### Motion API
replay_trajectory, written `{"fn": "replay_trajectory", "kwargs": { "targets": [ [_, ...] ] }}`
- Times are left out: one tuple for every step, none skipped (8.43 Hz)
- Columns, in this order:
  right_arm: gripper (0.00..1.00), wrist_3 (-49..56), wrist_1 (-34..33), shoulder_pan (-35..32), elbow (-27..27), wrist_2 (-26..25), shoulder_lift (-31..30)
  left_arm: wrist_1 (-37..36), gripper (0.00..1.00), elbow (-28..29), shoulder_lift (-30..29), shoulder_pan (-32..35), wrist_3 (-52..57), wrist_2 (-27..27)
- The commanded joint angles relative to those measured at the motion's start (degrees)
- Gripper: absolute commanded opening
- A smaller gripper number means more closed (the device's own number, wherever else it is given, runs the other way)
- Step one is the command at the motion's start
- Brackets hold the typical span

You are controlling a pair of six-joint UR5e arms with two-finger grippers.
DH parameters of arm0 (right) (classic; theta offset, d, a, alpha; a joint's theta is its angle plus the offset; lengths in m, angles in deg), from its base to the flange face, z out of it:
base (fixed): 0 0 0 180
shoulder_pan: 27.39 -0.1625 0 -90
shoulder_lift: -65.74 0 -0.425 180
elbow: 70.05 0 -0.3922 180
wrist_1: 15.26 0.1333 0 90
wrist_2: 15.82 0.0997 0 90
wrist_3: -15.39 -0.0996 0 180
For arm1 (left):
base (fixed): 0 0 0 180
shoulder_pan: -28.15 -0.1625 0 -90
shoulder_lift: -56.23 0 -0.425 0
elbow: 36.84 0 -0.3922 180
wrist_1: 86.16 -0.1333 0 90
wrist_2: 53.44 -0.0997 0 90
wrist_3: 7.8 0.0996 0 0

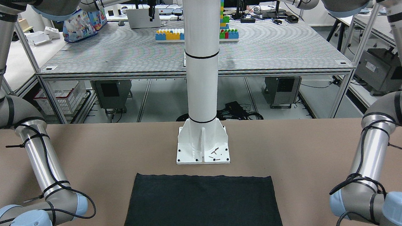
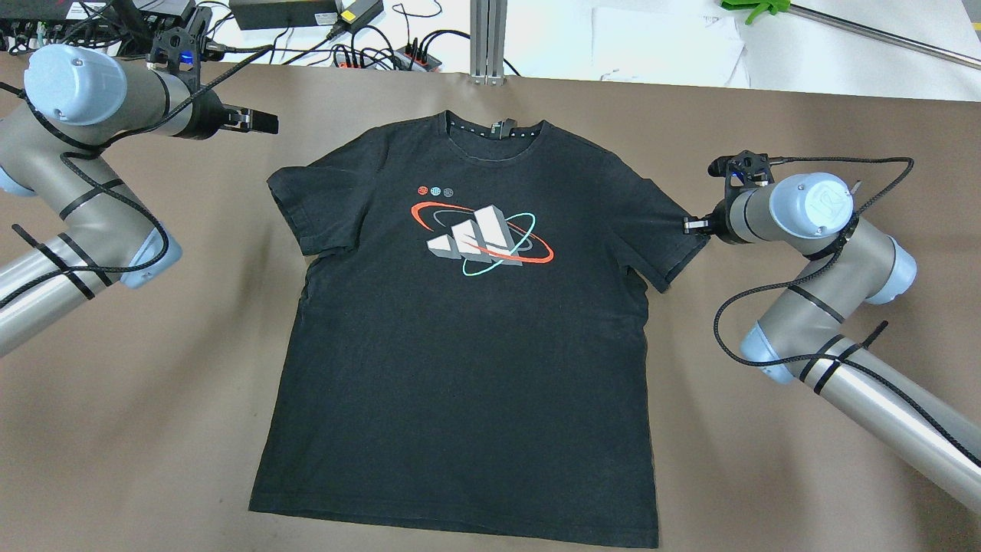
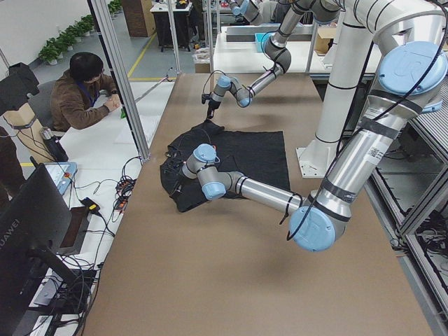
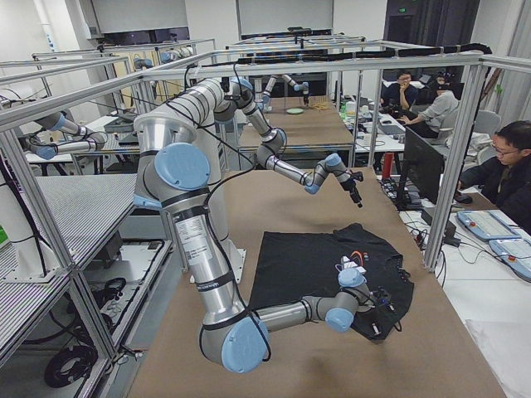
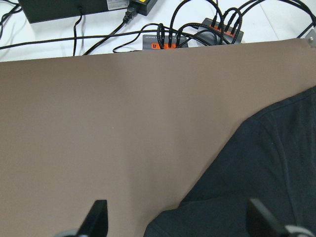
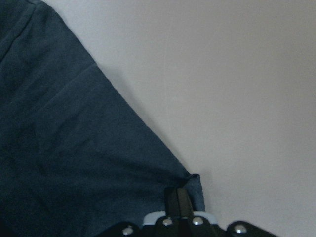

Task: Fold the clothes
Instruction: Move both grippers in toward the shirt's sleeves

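Under the far workbench (image 1: 114, 59), a white basket (image 1: 62, 97) is seen, contents unclear. On the brown table (image 2: 153, 429) a black printed T-shirt (image 2: 460, 345) is spread flat, collar (image 2: 494, 139) pointed away from the pillar base (image 1: 189, 152), long axis likewise. Its sleeve (image 2: 661, 234) corner is pinched by the closed right gripper (image 2: 690, 225); the left gripper (image 2: 268, 121) is held wide open, empty.

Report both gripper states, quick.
Left gripper: open, holding nothing, near one sleeve of the T-shirt.
Right gripper: shut on the corner of the T-shirt's other sleeve.
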Motion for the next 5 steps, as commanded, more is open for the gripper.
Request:
{"fn": "replay_trajectory", "kwargs": {
  "targets": [
    [0.00, 0.0, -0.6, -0.4, -1.4, 0.5, 0.6, 0.0, 1.00, 0.0, -0.5, -0.1, -0.2, 0.0],
    [0.00, 0.0, -1.6, -0.8, -2.0, 0.8, 2.1, 0.0, 1.00, 0.0, -0.6, -0.1, -0.3, 0.0],
    [0.00, 0.0, -5.2, -1.9, -3.8, 3.0, 4.1, 0.0, 1.00, 0.0, -0.5, -0.1, -0.2, 0.0],
    [0.00, 0.0, -9.8, -2.6, -5.7, 5.1, 7.2, 0.0, 1.00, 0.1, -0.4, -0.1, -0.2, 0.0],
    [0.00, -0.4, -14.9, -2.3, -5.5, 5.0, 12.4, 0.0, 1.00, 0.2, -0.4, 0.0, -0.2, 0.1]
  ]
}}
